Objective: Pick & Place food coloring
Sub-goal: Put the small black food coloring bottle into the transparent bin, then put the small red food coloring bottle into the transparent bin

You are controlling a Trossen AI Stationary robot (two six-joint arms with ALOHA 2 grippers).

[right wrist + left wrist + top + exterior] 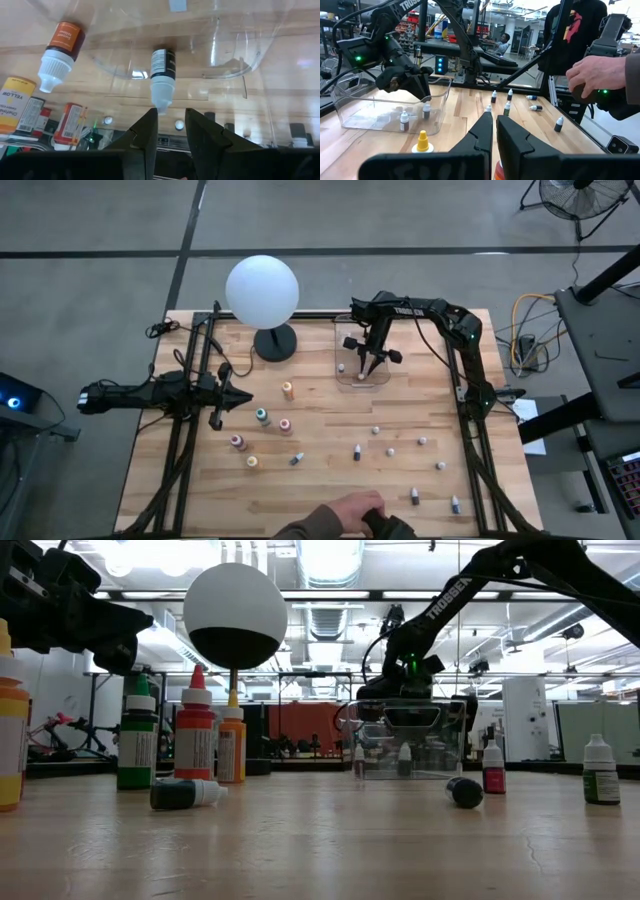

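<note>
My right gripper (171,122) reaches slanting down into the clear bin (345,380) at the table's far side, its fingers a little apart. A small dark bottle of food coloring (162,67) stands upright on the bin's floor, its white cap tip level with the fingertips. A second small bottle (62,47) stands in the bin beside it. Several more bottles are spread over the table, larger coloured ones (262,416) near the middle left and small ones (391,451) to the right. My left gripper (494,135) waits shut above the table's left side. My right gripper has its fingertips on either side of the dark bottle's white cap tip (161,102), coming from above at a slant. Whether a finger touches the tip I cannot tell. The bottle stands upright on the bin's floor.
A white globe lamp (262,290) stands at the far edge, left of the bin. A person's hand (350,512) rests on a dark device at the table's near edge. The arms' dark frames run along both sides of the table.
</note>
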